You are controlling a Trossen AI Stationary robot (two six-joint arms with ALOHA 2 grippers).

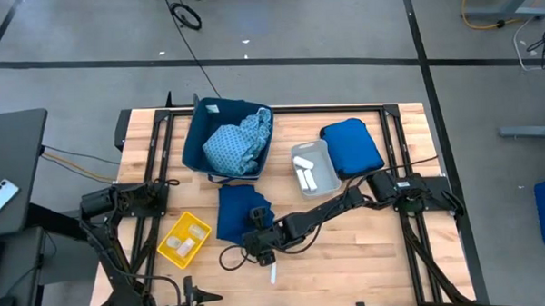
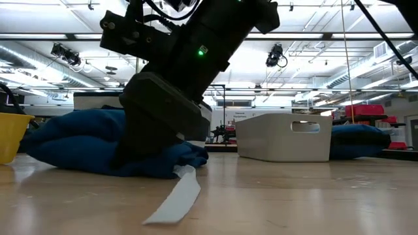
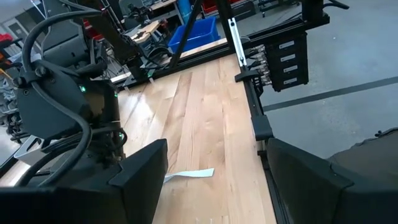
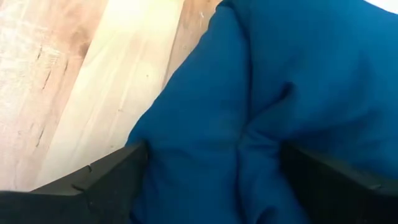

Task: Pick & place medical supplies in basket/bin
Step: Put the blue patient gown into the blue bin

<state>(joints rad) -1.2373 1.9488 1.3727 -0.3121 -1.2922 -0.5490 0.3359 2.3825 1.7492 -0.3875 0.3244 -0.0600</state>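
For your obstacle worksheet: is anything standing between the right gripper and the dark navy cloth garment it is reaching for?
Nothing visible does. The right gripper is down at the dark navy garment, and in its wrist view the open fingers straddle the cloth directly. A thin white strip lies on the table nearby, off to the side.

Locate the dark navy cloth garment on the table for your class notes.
In the high view, the dark navy cloth garment lies flat near the table's front middle, between the yellow tray and the open right gripper, just below the navy bin.
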